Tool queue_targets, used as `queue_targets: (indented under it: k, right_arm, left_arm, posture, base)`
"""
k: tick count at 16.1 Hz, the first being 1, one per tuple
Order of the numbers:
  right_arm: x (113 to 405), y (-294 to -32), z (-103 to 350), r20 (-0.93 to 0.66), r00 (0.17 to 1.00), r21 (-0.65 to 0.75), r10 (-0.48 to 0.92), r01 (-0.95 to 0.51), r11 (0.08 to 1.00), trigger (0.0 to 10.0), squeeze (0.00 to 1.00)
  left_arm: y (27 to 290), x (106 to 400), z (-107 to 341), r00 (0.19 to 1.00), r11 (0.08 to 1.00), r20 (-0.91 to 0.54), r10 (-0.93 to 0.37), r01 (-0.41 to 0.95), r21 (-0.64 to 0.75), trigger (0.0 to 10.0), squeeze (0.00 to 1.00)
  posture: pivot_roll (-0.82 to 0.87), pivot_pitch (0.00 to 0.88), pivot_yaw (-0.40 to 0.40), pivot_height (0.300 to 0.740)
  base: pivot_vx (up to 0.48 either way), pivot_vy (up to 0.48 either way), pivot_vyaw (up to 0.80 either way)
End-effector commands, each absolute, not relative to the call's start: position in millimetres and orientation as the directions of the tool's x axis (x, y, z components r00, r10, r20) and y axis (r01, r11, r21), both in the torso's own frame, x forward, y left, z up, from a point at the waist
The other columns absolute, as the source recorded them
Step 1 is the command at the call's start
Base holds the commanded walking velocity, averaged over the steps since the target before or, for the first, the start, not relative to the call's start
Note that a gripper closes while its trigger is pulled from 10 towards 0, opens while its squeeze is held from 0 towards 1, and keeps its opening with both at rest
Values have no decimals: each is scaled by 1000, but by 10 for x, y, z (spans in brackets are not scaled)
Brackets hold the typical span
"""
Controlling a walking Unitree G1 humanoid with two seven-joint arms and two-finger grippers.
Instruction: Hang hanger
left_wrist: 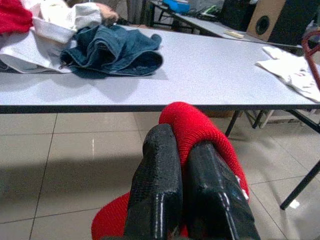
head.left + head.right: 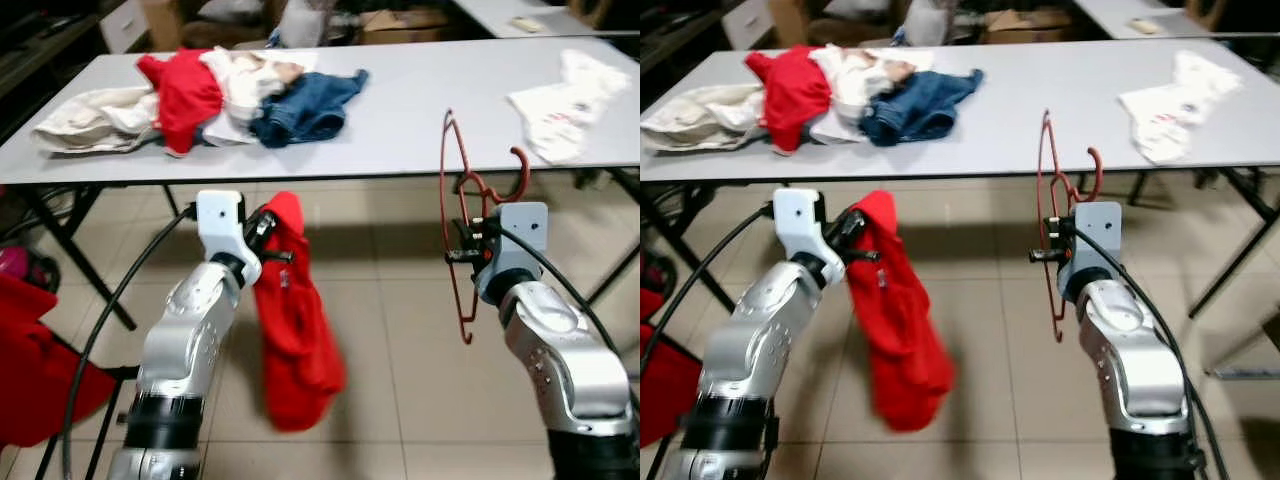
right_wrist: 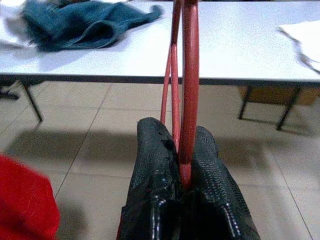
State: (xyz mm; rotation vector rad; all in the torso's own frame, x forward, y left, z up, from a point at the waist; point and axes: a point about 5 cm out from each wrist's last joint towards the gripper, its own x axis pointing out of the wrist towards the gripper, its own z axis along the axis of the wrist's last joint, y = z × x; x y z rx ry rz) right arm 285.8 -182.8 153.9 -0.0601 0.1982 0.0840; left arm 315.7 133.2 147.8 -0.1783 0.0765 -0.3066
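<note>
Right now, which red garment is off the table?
The red garment hanging from the left gripper over the floor; the other red one lies in the table's pile.

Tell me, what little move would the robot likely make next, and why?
Probably bring the two grippers together, so the hanger can go into the red garment. The left gripper has its jaws shut on the garment, which dangles over the floor in front of the table. The right gripper grips the hanger upright, well apart from the garment.
</note>
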Motion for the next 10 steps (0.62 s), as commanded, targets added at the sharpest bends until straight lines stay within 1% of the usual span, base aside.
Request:
queue_targets:
  k: [1,3,5,8,10]
  right_arm:
    - [2894,-1771,1642,-172,975,-90,140,-157,983,10000,0]
    - [2915,-1771,1704,-172,964,-138,201,-225,964,10000,0]
    - [2918,-1781,1738,-171,959,-146,225,-250,957,10000,0]
    - [2874,-1764,1811,-173,932,-156,317,-344,926,10000,0]
    - [2782,-1801,1892,-178,885,-214,430,-462,861,10000,0]
  left_arm:
    - [1357,3218,1596,950,935,2,-313,308,-177,10000,0]
    - [1378,3268,1657,947,932,16,-320,318,-173,10000,0]
    - [1397,3294,1689,947,932,22,-322,321,-170,10000,0]
    - [1394,3342,1785,938,925,35,-344,345,-160,10000,0]
    - [1350,3387,1902,919,910,48,-392,395,-126,10000,0]
  posture:
    - [-137,0,62,740]
    - [-138,0,65,740]
    - [-138,0,65,740]
    - [-132,0,65,740]
    - [-129,0,70,740]
  base:
    - [435,0,0]
    - [433,0,0]
    - [435,0,0]
    - [435,0,0]
    - [431,0,0]
